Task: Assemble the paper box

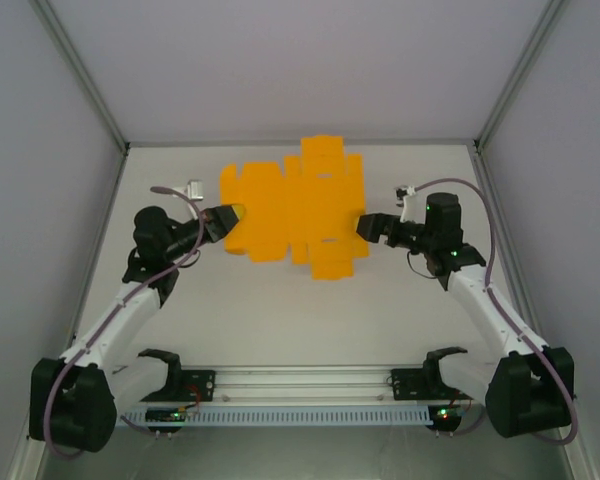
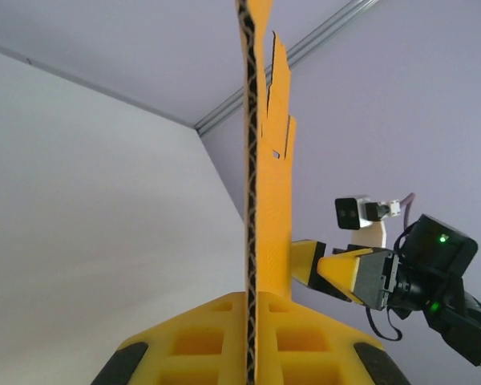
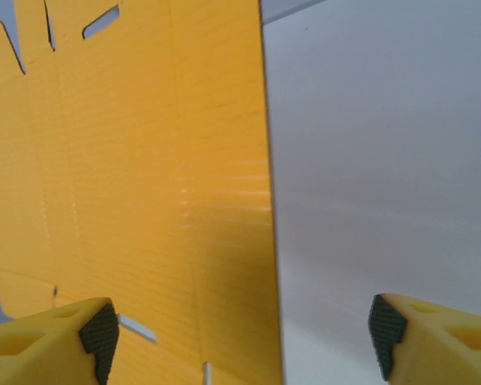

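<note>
- The flat die-cut paper box sheet is seen over the table's far middle, unfolded, its left edge pinched in the left gripper.
- The right gripper is spread at the sheet's right edge, nothing clasped.
- An early step is judged; next, the right edge needs gripping before the first fold.

1. The paper box is orange-yellow corrugated card with a matt finish. The right wrist view shows fine ribbing and a faint sheen on its face. The left wrist view shows a wavy fluted core at the cut edge.
2. The left gripper has fingers of matt yellow plastic.
3. The right gripper carries black pads, dull and rubbery-looking.
4. The table is white, smooth and matt.
5. The rail at the near edge looks like bare ribbed metal.
</note>
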